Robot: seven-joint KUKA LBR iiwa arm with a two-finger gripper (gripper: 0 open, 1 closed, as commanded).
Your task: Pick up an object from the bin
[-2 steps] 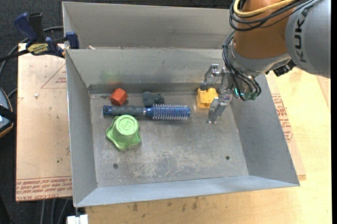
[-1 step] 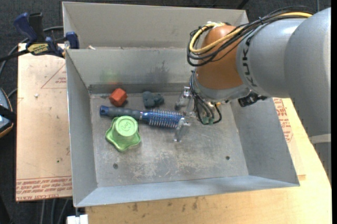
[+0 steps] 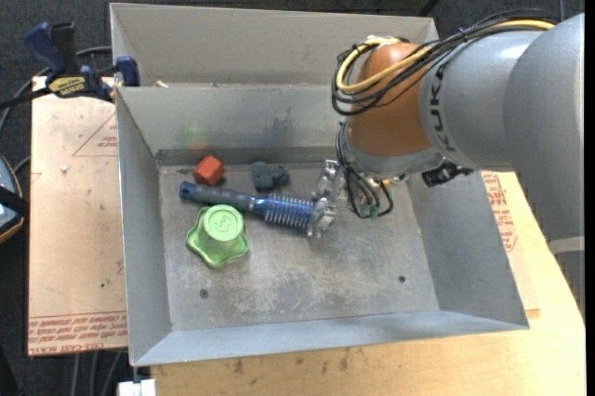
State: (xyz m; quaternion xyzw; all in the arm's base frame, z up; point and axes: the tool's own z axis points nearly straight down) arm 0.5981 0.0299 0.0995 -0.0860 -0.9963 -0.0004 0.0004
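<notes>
Down at the middle of the grey metal bin (image 3: 307,292), the gripper (image 3: 325,199) hangs low over the floor, carried by the grey arm (image 3: 502,97) with its orange cover (image 3: 386,97) and looped yellow and black cables (image 3: 353,69). Its 2 metal fingers (image 3: 329,175) stand parted, 1 toward the back wall and 1 toward the front, and nothing is visibly clamped between them. Just beside them, on their left, lies a blue brush (image 3: 270,208) with its coiled bristle end close against the nearer finger and its dark blue handle pointing away to the left. Behind the brush sit a small red block (image 3: 210,169) and a small dark blue-grey piece (image 3: 270,174), slightly apart from each other. A green plastic knob (image 3: 218,236) rests in front of the handle, just beside it.
</notes>
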